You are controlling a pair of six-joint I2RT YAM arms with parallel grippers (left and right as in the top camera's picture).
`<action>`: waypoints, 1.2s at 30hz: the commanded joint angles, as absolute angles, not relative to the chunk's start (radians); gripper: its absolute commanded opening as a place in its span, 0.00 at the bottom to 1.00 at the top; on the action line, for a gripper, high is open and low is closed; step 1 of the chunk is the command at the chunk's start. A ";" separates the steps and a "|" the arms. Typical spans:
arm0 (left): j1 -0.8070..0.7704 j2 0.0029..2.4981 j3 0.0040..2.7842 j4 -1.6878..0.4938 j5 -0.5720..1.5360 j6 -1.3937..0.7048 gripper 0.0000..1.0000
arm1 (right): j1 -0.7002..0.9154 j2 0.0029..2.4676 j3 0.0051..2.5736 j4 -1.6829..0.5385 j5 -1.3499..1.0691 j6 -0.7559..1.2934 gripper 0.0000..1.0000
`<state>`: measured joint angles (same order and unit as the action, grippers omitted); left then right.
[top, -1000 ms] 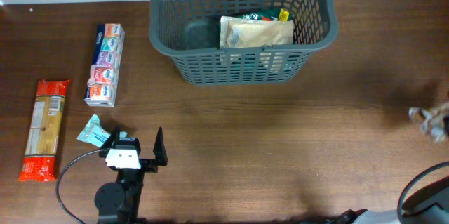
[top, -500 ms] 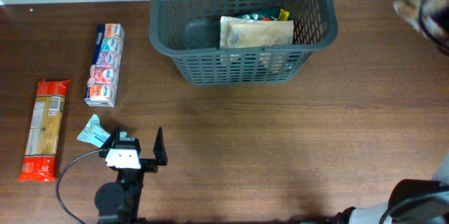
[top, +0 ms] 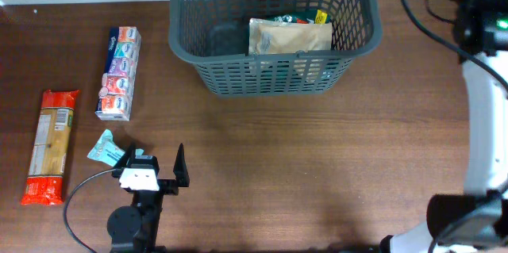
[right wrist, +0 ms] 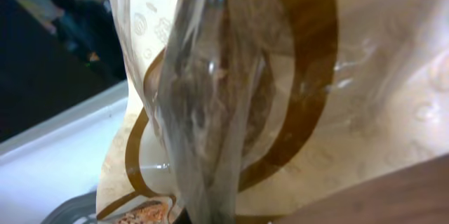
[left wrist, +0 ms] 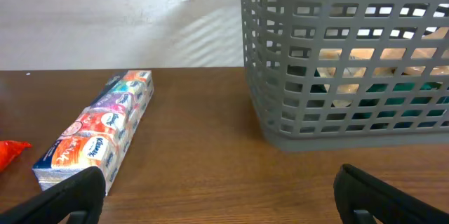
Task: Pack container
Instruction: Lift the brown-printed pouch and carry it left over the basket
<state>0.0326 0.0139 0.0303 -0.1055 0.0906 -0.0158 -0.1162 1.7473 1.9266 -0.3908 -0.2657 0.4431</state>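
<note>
The large dark grey plastic basket [top: 270,74] stands at the far middle of the brown wooden counter [top: 317,166]. It is well apart from the left hand [top: 156,159], which sits near the front edge to the basket's left, empty, with its black fingers [left wrist: 66,192] spread wide. From the left wrist the basket's lattice wall [left wrist: 351,62] fills the upper right. The right arm's dark wrist [top: 475,3] stands just beside the basket's far right corner. None of the right hand's fingers show, so I cannot tell how it is set. Its camera is filled by one clear crinkled packet with brown print [right wrist: 231,97].

There is one basket. It holds one beige flat packet [top: 290,37], one green packet with a yellow corner [top: 300,18] and one dark object [top: 226,39]. On the counter lie one strip of colourful tissue packs [top: 119,72], one long pasta packet with red ends [top: 50,146] and one small teal sachet [top: 105,148].

Half a second ago the right arm was only a blur at the upper right edge; now it shows larger, still blurred, to the right of the basket. The left hand and the loose items have not moved.
</note>
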 commanded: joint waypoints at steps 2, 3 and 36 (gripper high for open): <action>0.038 0.006 0.023 -0.102 0.097 -0.010 0.99 | -0.070 1.821 1.942 -0.360 -0.332 0.509 0.04; 0.038 0.006 0.023 -0.102 0.097 -0.010 0.99 | -0.059 1.832 1.942 -0.353 -0.350 0.514 0.04; 0.038 0.006 0.023 -0.102 0.097 -0.010 0.99 | 0.165 1.960 1.943 -0.751 -0.108 0.265 0.03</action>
